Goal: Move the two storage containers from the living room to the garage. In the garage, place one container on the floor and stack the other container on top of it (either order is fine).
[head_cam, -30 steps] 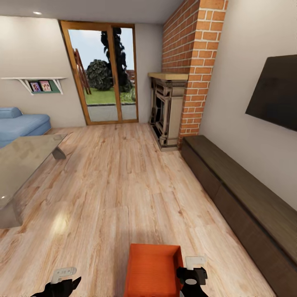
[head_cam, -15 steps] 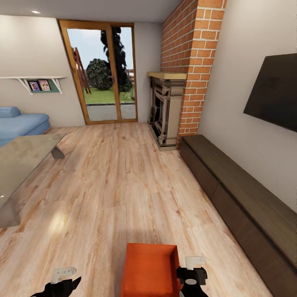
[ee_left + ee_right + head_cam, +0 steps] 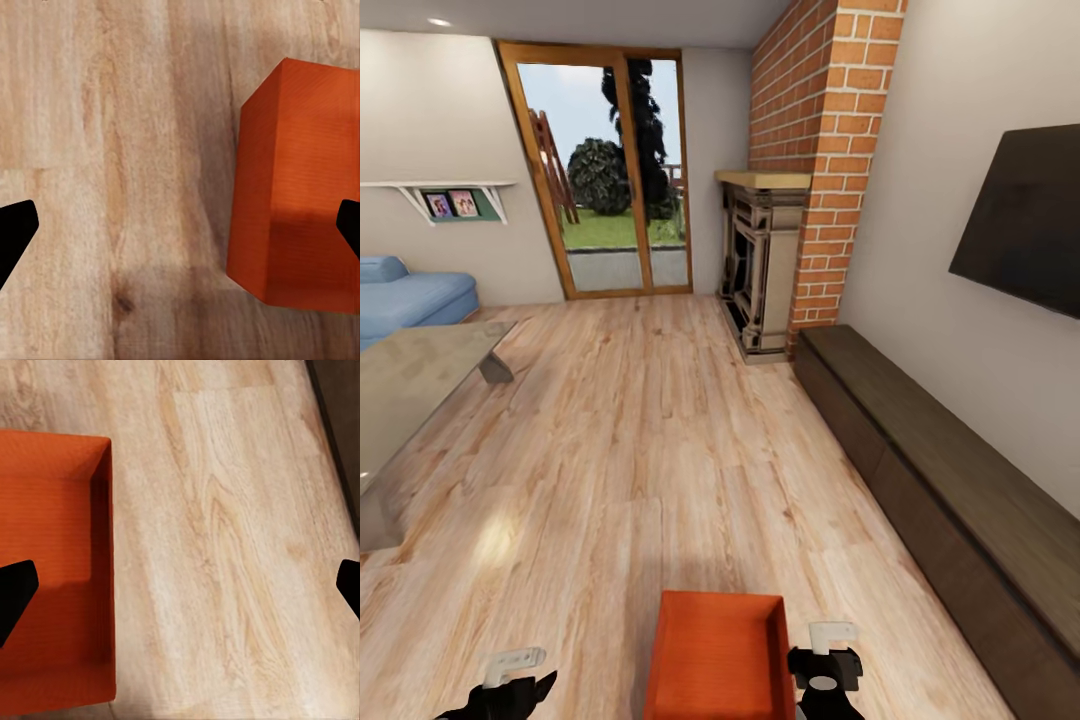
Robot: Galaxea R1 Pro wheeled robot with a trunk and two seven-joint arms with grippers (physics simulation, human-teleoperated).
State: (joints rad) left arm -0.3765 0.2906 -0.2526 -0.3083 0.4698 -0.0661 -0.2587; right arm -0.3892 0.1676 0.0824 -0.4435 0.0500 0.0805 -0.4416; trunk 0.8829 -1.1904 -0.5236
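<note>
Storage container (image 3: 715,655): orange-red, lidless, on the wood-plank floor (image 3: 660,450) of the living room, between both hands, nearer the right; long axis runs away from the robot toward the glass door (image 3: 605,170). Left hand (image 3: 180,225): spread wide, empty. Right hand (image 3: 180,585): spread wide, empty.

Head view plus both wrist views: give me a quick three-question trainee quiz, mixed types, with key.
1. True or false: the orange-red lidless rectangular bin sits on grey concrete.
2. Between which two things does the bin lie in the head view? A) blue sofa and glass table B) left gripper and right gripper C) fireplace and TV
3. Fill in: both grippers are ____, fingers wide apart, holding nothing.

Key: 1 false, it is on the light wood-plank floor; 2 B; 3 open.
</note>
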